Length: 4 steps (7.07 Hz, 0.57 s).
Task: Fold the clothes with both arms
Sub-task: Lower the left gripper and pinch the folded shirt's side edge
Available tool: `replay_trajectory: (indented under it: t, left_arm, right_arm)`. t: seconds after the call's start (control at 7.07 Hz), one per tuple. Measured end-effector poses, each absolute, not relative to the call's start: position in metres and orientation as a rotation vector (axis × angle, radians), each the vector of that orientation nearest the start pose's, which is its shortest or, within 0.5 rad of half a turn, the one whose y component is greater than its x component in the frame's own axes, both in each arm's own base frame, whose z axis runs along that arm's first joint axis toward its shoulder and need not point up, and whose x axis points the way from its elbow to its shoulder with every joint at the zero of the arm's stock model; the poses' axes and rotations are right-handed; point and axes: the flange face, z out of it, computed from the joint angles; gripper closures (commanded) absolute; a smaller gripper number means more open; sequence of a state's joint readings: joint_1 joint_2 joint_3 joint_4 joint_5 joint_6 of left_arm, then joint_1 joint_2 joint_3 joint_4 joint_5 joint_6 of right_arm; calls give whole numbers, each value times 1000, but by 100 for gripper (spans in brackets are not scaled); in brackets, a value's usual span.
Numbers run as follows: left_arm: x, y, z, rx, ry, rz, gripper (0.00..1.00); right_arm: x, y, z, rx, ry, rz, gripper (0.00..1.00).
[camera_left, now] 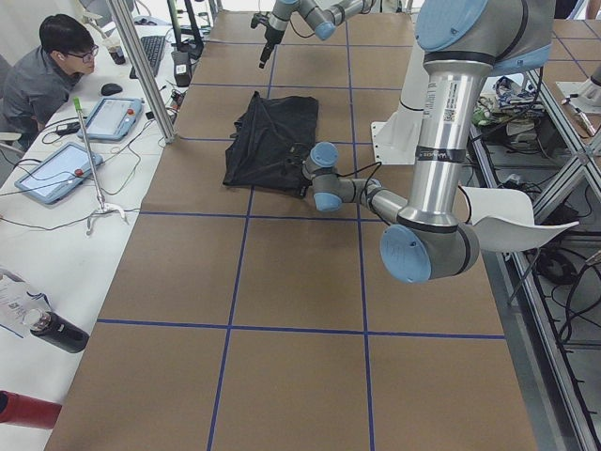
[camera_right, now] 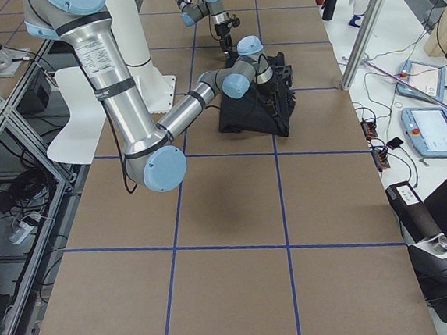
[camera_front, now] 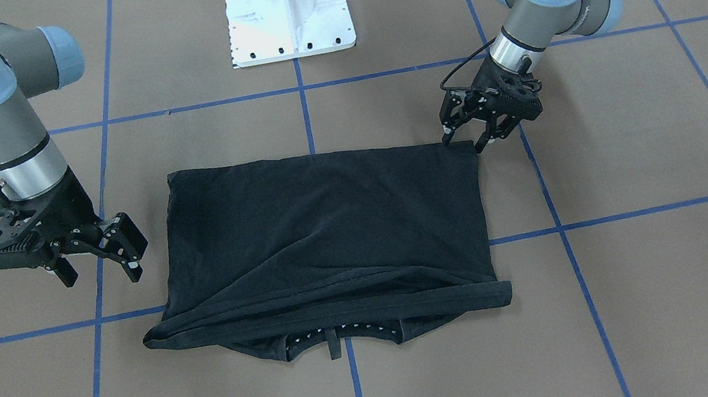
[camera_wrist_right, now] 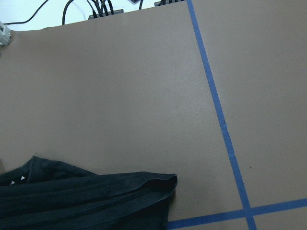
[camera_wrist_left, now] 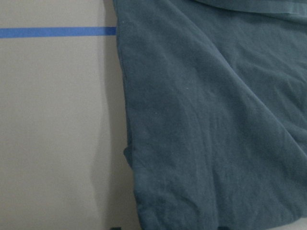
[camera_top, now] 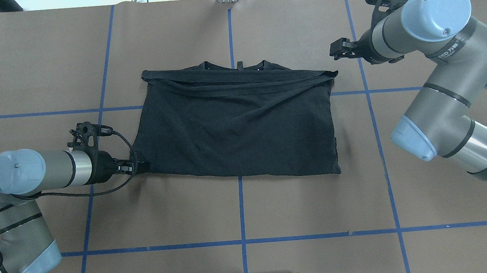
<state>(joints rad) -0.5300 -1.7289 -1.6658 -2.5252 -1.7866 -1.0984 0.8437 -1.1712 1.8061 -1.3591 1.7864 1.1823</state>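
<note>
The black T-shirt (camera_front: 329, 224) (camera_top: 238, 128) lies folded in half on the brown table, its hem edge laid up by the collar on the side far from the robot. My left gripper (camera_front: 465, 142) (camera_top: 140, 165) is low at the shirt's near-left corner, jaws open, fingertips right at the cloth's edge. The left wrist view is filled by the shirt (camera_wrist_left: 216, 120) and its side edge. My right gripper (camera_front: 102, 273) (camera_top: 335, 49) hangs open and empty above the table, just outside the far-right corner by the folded hem (camera_wrist_right: 144, 184).
The white base pedestal (camera_front: 288, 8) stands at the robot's side of the table. Blue tape lines (camera_top: 241, 209) grid the brown surface. A person (camera_left: 42, 75) sits at a side desk with tablets (camera_left: 56, 169) and a bottle (camera_left: 56, 331).
</note>
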Motion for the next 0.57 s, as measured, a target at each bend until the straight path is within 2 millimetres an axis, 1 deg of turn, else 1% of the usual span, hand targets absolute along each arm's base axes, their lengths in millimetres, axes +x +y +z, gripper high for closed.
replay_trajectory:
  t: [0.14,0.28,0.57]
  left_arm:
    - [440,-387,426,412,1148,82,78]
    - [442,-386,426,413,1152,83,100]
    - [440,-385,423,417,1161,86,100]
  right_arm:
    - [-329,-538,311,323,-809,334,0]
    - [-329,-538,311,323,-808,334,0]
    - [-329,-538,312,323,-808,334,0]
